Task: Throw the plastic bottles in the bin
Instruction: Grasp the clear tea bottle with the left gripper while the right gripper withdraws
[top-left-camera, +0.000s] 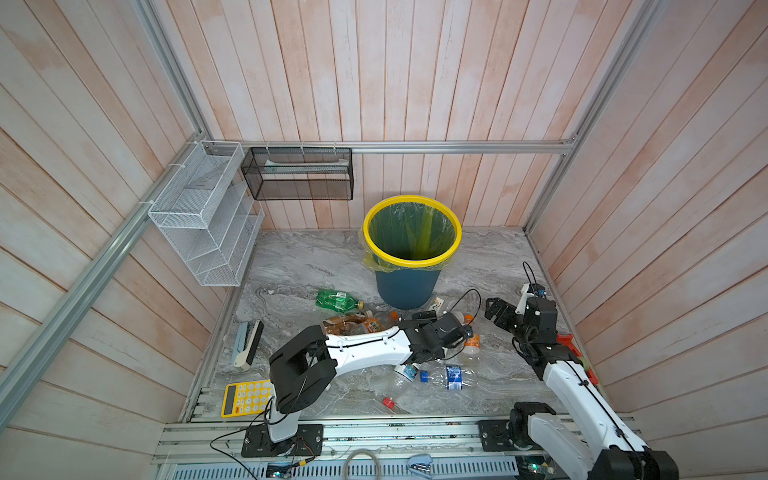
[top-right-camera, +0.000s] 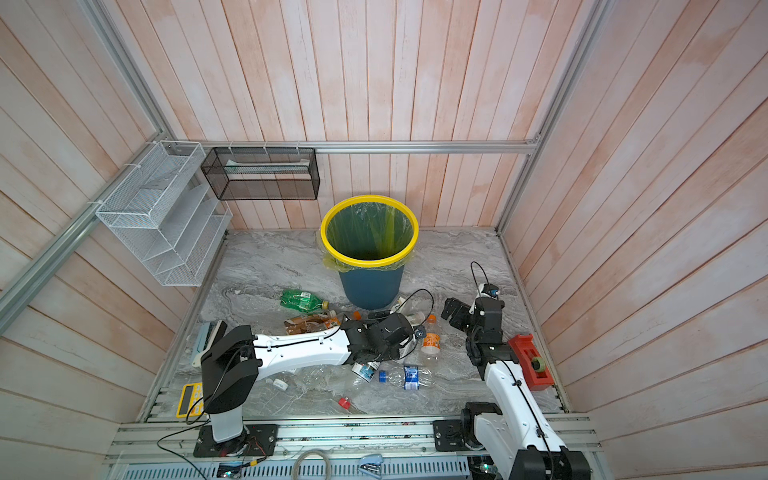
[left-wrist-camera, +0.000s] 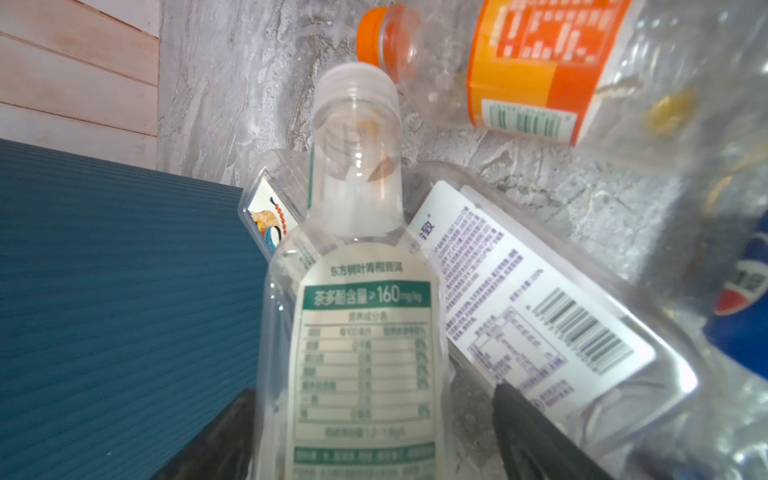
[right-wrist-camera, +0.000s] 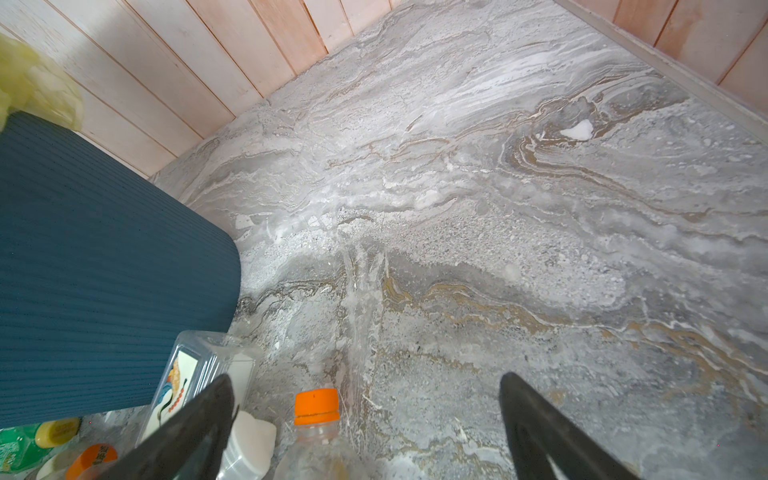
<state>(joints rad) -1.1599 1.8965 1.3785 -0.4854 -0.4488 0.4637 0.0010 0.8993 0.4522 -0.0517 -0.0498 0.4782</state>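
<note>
- my left hand (left-wrist-camera: 372, 390) sits low in the pile beside the bin (top-left-camera: 409, 286). its fingers are apart, one on each side of a white-capped bottle (left-wrist-camera: 361, 316) with a white and green label. one finger looks to be against it and the other shows a gap, so nothing is clamped.
- the white-capped bottle lies across a barcode bottle (left-wrist-camera: 548, 316), clear with a white label. its capped neck points toward an orange-capped bottle (left-wrist-camera: 532, 75) with an orange label.
- a square bottle (left-wrist-camera: 266, 216) with a picture label is wedged between the white-capped bottle and the bin's blue wall. that wall is just beside one of my left fingers.
- a blurred bottle with a blue and red label (left-wrist-camera: 744, 291) crowds the far side of the pile.
- my right hand (right-wrist-camera: 365, 377) hangs over the grey marbled bench (right-wrist-camera: 498, 187), fingers wide apart with nothing gripped. the orange cap shows close to them, and the bin wall is near.
- in both top views the bin stands upright at the back middle of the bench, with a yellow rim and a green liner.
- a green bottle (top-left-camera: 336, 300) lies left of the bin's foot. a brownish bottle (top-left-camera: 347, 324) is partly hidden under my left forearm, which reaches across the middle.
- nearer me lie a blue-capped bottle (top-left-camera: 453, 376) and a loose red cap (top-left-camera: 388, 402).
- around the edges are a yellow calculator (top-left-camera: 245, 398), a red tape dispenser (top-right-camera: 530, 361) just beside my right arm, a white wire rack (top-left-camera: 203, 216) and a black mesh basket (top-left-camera: 299, 172) on the walls.
</note>
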